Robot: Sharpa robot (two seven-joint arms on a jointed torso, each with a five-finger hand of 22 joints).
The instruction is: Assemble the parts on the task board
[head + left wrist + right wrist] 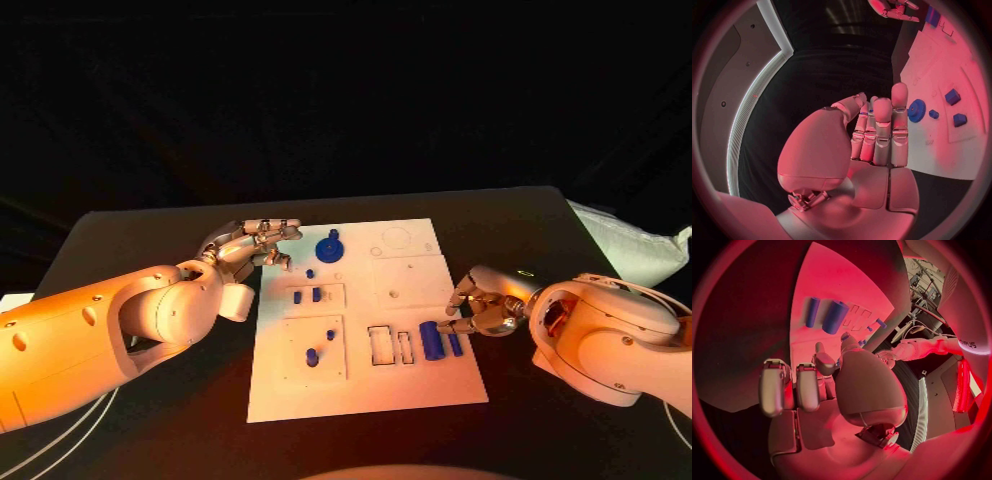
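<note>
Bench [144, 225], black, carries a white task board [368, 385] at its middle, and the two white arms reach in from 9 o'clock and 3 o'clock. The left robot hand [260, 245] lies at the board's 10 o'clock corner, fingers held straight and side by side, gripping nothing; in the left wrist view the fingertips [899, 95] sit just beside a blue gear [916, 110] without plainly touching it. The right robot hand [483, 305] moves above the board's 3 o'clock edge with its fingers curled inward; whether they pinch anything I cannot tell. On the board, the gear stands at 11 o'clock, near the left robot hand. A thick blue cylinder [430, 334] and a thinner blue pin [456, 344] lie side by side at 4 o'clock, just beside the right robot hand. Two small blue blocks [307, 296] sit in an oblong panel left of the board's centre, and two more small blue pieces [313, 354] lie in the panel at 7 o'clock. Two empty rectangular slots [392, 346] lie between that panel and the cylinder.
</note>
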